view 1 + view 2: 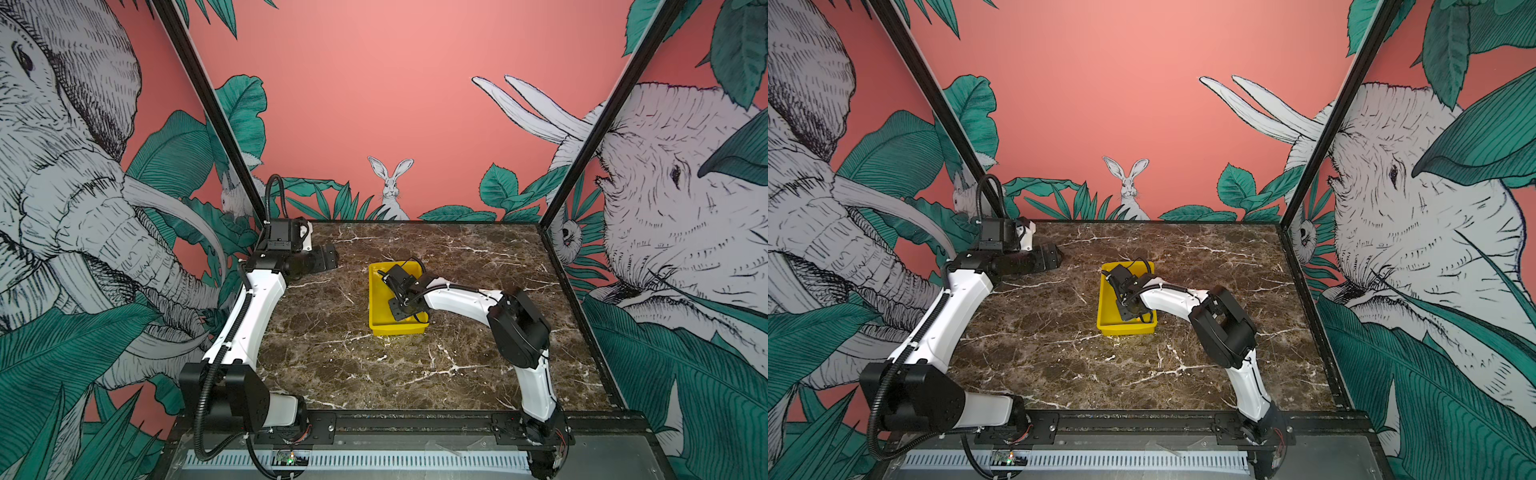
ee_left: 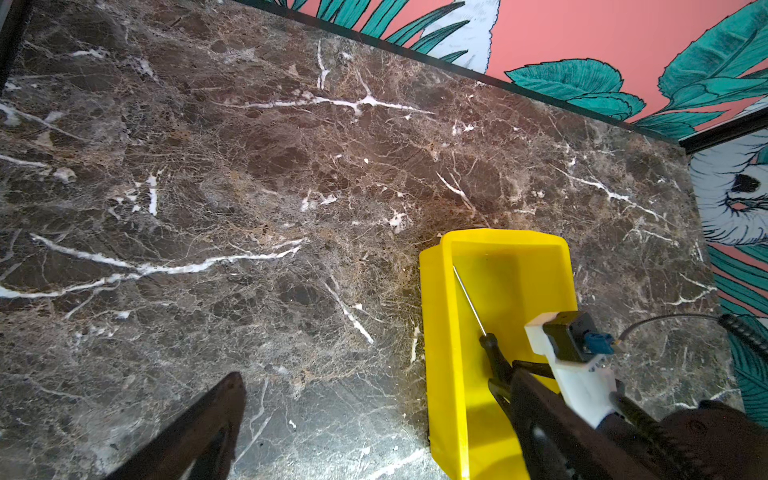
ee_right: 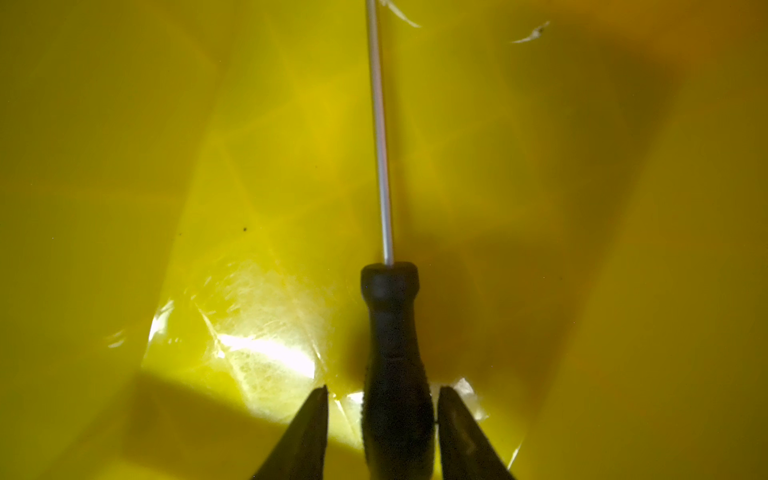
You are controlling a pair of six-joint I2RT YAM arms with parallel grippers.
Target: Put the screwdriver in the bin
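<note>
screwdriver (image 3: 390, 353) lay in bin (image 2: 436, 353), right gripper (image 3: 382, 390) slightly parted around its handle, left gripper (image 1: 326, 258) wide at far left

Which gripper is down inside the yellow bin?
The right gripper, jaws straddling the screwdriver in the bin; the left gripper is apart near the table's far corner.

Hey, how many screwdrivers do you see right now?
1. The screwdriver is inside the bin, its handle between the parted jaws of the right gripper. The arm covers part of the bin, so another could be hidden.
</note>
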